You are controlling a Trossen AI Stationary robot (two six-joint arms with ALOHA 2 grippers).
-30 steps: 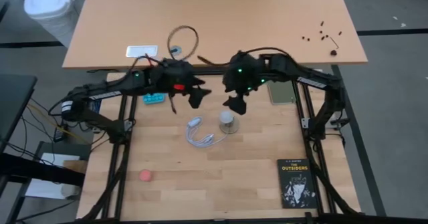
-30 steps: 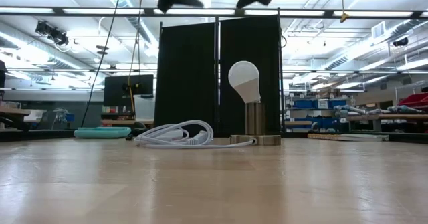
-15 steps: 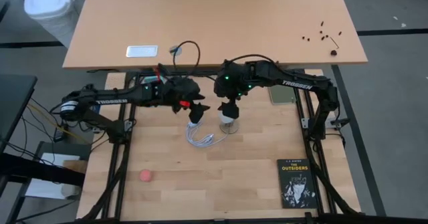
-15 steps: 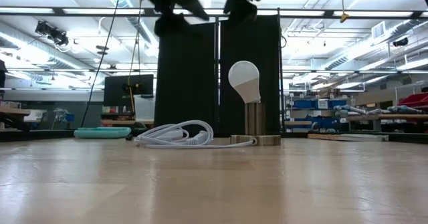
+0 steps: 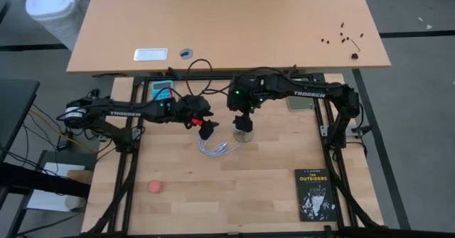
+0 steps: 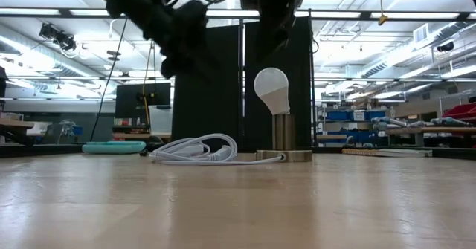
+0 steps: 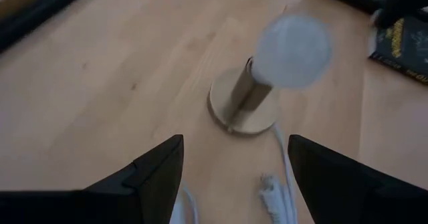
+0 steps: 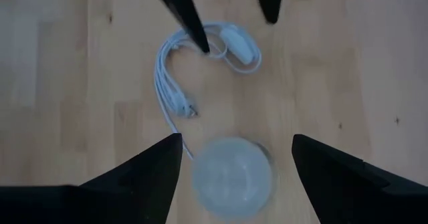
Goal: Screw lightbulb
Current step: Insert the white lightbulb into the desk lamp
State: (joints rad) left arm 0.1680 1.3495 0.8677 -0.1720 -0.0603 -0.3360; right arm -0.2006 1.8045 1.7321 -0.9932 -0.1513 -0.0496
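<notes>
The white frosted lightbulb stands a little tilted in a metal socket post on a round disc base at the table's middle. It also shows in the left wrist view and the right wrist view. A white cord lies coiled to the left of the base. My right gripper is open and hangs right above the bulb, its fingers pointing down. My left gripper is open, to the left of the bulb and above the cord.
A black book lies at the near right, and a pink ball at the near left. A teal object lies at the far left under the left arm. A second table stands beyond the far edge.
Both grippers have come down from high above the table toward the bulb. My left gripper has gone toward the near edge, to just left of the bulb. My right gripper has gone a little left, to right above the bulb. The bulb and cord have stayed where they were.
</notes>
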